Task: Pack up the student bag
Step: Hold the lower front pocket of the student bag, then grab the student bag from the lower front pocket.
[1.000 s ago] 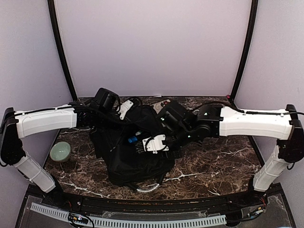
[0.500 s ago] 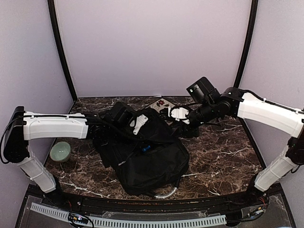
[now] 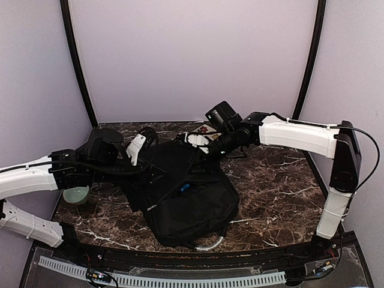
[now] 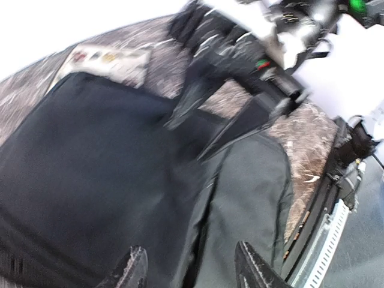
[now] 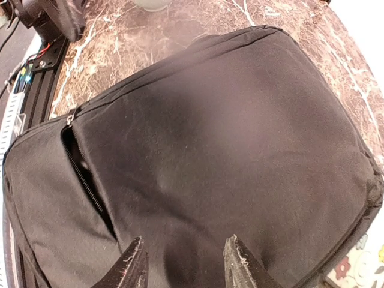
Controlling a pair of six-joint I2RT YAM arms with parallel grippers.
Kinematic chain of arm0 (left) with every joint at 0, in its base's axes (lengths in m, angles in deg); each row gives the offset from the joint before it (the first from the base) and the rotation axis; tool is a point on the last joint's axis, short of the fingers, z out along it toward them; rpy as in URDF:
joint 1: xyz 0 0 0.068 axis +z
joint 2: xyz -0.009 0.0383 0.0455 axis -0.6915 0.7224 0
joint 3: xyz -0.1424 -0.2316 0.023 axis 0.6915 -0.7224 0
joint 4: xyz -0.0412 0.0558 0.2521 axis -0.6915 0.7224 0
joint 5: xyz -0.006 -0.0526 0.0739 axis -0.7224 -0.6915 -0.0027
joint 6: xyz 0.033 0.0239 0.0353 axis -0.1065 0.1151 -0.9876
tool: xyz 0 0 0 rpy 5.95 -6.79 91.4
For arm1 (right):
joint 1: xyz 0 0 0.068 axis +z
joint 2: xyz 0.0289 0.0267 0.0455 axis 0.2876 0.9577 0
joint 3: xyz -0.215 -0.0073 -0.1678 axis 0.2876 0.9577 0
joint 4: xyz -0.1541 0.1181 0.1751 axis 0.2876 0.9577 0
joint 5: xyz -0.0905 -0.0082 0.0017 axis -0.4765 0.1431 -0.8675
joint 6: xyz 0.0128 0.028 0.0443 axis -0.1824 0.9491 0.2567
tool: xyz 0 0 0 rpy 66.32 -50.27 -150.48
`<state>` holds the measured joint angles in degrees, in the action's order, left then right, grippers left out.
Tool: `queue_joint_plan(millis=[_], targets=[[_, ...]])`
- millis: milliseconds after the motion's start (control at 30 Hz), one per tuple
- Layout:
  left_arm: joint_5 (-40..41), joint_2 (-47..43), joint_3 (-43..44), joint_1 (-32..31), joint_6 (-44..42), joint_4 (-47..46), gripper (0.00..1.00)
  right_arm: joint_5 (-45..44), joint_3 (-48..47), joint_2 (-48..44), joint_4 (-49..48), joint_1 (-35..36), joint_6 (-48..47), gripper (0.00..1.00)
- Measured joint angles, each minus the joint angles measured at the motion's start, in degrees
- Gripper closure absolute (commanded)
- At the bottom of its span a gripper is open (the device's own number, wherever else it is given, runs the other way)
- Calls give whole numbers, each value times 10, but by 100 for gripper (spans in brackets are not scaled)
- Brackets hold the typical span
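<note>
Student bag lies flat on the dark marble worktop, approx. centre, turned at an angle; its grey-white handle curves out at the near edge, towards the arm bases; a small blue item shows mid-bag, too small to identify.

Left end effector: fingers apart w/ nothing between them, only black bag fabric beyond; left wrist view is blurred, so contact w/ the bag can't be told; from above it sits by the bag's far-left corner.

Right end effector: fingers moderately apart, nothing held; it hangs over the bag's far edge, looking down on a broad black panel; a zip slit gapes open on that panel's left in the right wrist view.

Pale green bowl on the worktop left of the bag, partly hidden by the left arm; flat patterned card just beyond the bag's far edge, near the right end effector.
</note>
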<state>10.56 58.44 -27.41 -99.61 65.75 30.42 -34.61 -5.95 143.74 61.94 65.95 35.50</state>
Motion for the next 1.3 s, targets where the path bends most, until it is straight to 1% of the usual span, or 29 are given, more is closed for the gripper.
queue_joint_plan(millis=[100,167,267,367,600,700,800,1133,1300], targets=[[38,-15,-16,0,41,40,50,5,-1,12,-13,0,15,57],[54,-21,-32,0,67,68,49,4,2,19,-21,0,22,57],[58,-38,-64,3,99,98,48,-5,15,25,-34,0,30,58],[37,-64,-98,19,139,106,48,-22,35,37,-49,0,33,59],[-49,-121,-191,85,242,67,49,-43,53,50,-90,0,36,59],[-78,-126,-214,89,276,42,51,-48,56,50,-99,0,36,59],[-102,-129,-233,92,305,14,56,-51,57,50,-103,0,36,59],[-136,-122,-249,95,355,-31,55,-52,62,50,-112,0,36,59],[-151,-104,-252,95,366,-38,60,-52,63,50,-113,2,36,59]])
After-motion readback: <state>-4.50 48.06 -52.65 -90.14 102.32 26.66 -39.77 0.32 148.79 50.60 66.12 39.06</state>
